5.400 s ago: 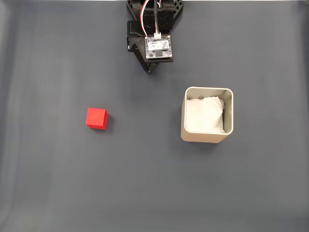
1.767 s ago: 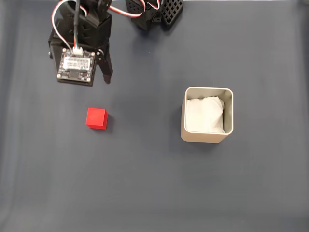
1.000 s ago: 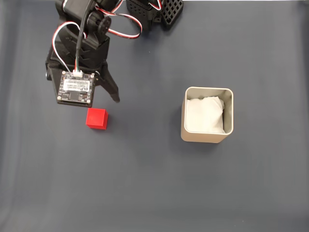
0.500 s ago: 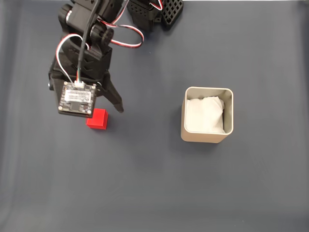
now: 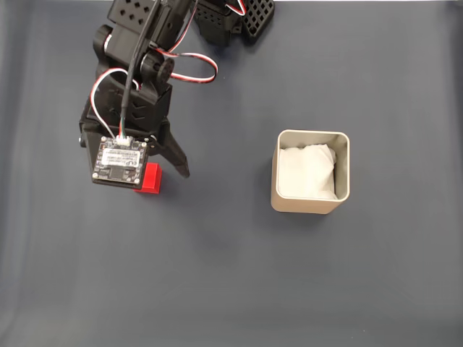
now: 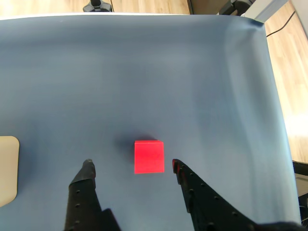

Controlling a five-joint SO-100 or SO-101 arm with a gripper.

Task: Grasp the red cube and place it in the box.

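Two black fingers of the gripper (image 6: 132, 167) stand wide apart on either side of the red cube (image 6: 148, 156), which sits on the grey mat (image 6: 144, 72). The cube looks light, rigid and matte, best pinched on its flat opposite side faces. The box (image 5: 310, 172) waits well off to the right in the fixed view.

In the fixed view, the arm's wrist camera board covers the left part of the red cube (image 5: 153, 178), and the arm's base is cut off by the top edge. One tool (image 6: 131, 166) finger is hidden beneath that board. In the wrist view, the box (image 6: 7, 169) shows as a beige corner cut off at the left edge, and both finger bases run off the bottom.
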